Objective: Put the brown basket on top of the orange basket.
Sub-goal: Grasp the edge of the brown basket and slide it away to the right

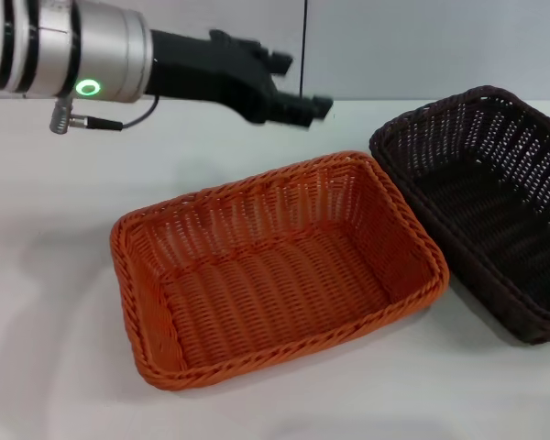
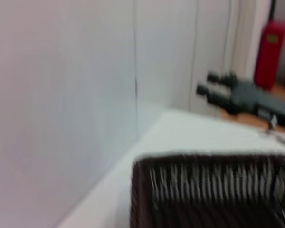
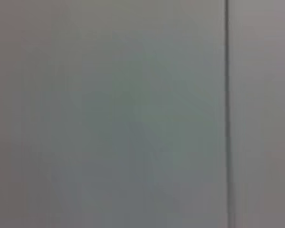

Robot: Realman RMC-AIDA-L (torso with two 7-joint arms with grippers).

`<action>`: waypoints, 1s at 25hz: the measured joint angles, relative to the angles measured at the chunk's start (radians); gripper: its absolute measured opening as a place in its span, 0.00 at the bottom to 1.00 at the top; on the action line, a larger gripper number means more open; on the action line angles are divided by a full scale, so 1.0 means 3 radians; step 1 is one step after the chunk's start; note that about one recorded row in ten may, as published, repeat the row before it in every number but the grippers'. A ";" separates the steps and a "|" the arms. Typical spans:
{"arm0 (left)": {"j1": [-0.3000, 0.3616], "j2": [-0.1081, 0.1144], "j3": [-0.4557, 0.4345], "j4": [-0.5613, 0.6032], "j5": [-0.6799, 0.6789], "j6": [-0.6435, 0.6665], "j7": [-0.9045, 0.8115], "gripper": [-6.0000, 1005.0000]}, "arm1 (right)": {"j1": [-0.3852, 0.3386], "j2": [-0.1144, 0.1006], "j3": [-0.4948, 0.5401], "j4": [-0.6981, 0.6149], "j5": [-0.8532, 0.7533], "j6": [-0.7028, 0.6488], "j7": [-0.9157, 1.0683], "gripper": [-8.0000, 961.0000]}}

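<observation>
Surface: white table (image 1: 55,275) beneath your arms, with a pale panelled wall (image 3: 109,114) behind it.
Left gripper (image 1: 302,87): you hold it in the air, reaching across above the table; its two dark fingers stand apart with nothing between them.
Orange basket (image 1: 275,266): below and just in front of your left gripper, flat on the table.
Brown basket (image 1: 495,202): off to that gripper's right and lower, touching the orange basket's end, not on top of it.
Right gripper: you see it only in the left wrist view; its wrist camera faces only the wall.
</observation>
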 joint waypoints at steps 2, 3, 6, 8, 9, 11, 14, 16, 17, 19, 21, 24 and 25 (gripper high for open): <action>0.0193 -0.0006 0.0012 -0.0009 -0.0332 -0.0268 0.0237 0.78 | -0.0041 -0.0006 -0.0441 -0.0270 -0.0046 0.0021 0.0634 0.65; 0.0193 -0.0006 0.0012 -0.0009 -0.0332 -0.0268 0.0237 0.78 | -0.0071 -0.0015 -0.0663 -0.0428 -0.0101 0.0021 0.0918 0.65; 0.0596 -0.0011 0.0145 -0.0114 -0.1202 -0.0792 0.0890 0.78 | -0.0196 -0.0075 -0.1307 -0.0987 -0.0477 -0.0063 0.2047 0.65; 0.0596 -0.0011 0.0145 -0.0114 -0.1202 -0.0792 0.0890 0.78 | -0.0280 -0.0155 -0.1686 -0.1375 -0.0777 -0.0192 0.2763 0.65; 0.0596 -0.0011 0.0145 -0.0114 -0.1202 -0.0792 0.0890 0.78 | -0.0311 -0.0200 -0.1832 -0.1545 -0.0934 -0.0278 0.3067 0.65; 0.0947 -0.0015 0.0351 -0.0527 -0.2520 -0.1204 0.2124 0.78 | -0.0363 -0.0336 -0.2078 -0.1902 -0.1297 -0.0520 0.3684 0.65; 0.0995 -0.0016 0.0396 -0.0806 -0.3082 -0.1194 0.2660 0.78 | -0.0354 -0.0566 -0.2210 -0.2278 -0.1865 -0.1038 0.4338 0.65; 0.1017 -0.0016 0.0441 -0.1281 -0.3926 -0.0985 0.3457 0.78 | -0.0311 -0.0726 -0.2210 -0.2472 -0.2237 -0.1412 0.4610 0.65; 0.1014 -0.0014 0.0444 -0.1388 -0.4077 -0.0899 0.3614 0.78 | -0.0290 -0.0785 -0.2204 -0.2551 -0.2385 -0.1552 0.4711 0.65; 0.1006 -0.0010 0.0443 -0.1509 -0.4215 -0.0808 0.3781 0.78 | -0.0251 -0.0877 -0.2198 -0.2731 -0.2700 -0.1797 0.4864 0.65; 0.0987 -0.0007 0.0427 -0.1723 -0.4459 -0.0654 0.4048 0.78 | -0.0228 -0.0914 -0.2198 -0.2950 -0.3024 -0.1998 0.4934 0.65; 0.0971 -0.0007 0.0431 -0.1782 -0.4502 -0.0648 0.4102 0.78 | -0.0219 -0.0904 -0.2217 -0.3237 -0.3389 -0.2144 0.4993 0.65; 0.0936 -0.0007 0.0438 -0.1860 -0.4529 -0.0646 0.4140 0.78 | -0.0215 -0.0896 -0.2239 -0.3299 -0.3480 -0.2153 0.5016 0.65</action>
